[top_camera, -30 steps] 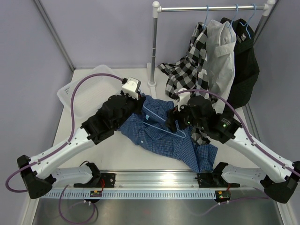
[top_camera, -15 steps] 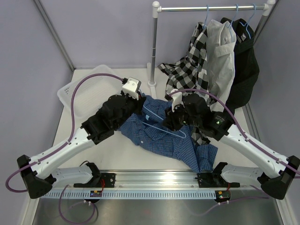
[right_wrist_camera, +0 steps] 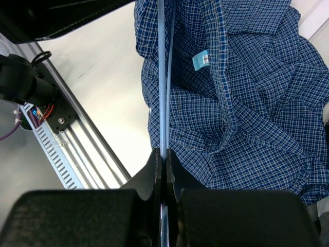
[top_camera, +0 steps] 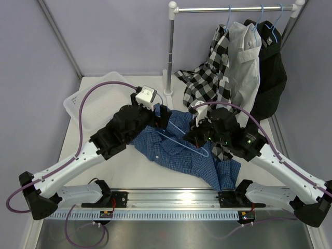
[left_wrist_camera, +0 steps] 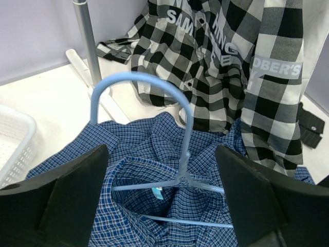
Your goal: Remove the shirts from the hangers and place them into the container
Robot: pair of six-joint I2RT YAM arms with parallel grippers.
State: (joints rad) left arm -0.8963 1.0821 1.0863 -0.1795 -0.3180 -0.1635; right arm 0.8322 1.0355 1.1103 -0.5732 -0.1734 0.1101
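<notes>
Blue small-check shirt (top_camera: 171, 153) lay crumpled on table (top_camera: 129, 168) between arms, hanger (left_wrist_camera: 182, 177) inside it. Right gripper (right_wrist_camera: 163, 159) clamped hanger's straight wire, likely to draw it out; left gripper (left_wrist_camera: 162, 172) gaped facing the hook (left_wrist_camera: 139, 75), gripping nothing.

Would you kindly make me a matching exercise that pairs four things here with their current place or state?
Column A
1. blue checked shirt
2. white shirt
3. container
4. right gripper

Column B
a. hanging from the rack
b. shut on the hanger
c. lying crumpled on the table
d. at the table's far left corner

Pairs: 1-c, 2-a, 3-d, 4-b
</notes>
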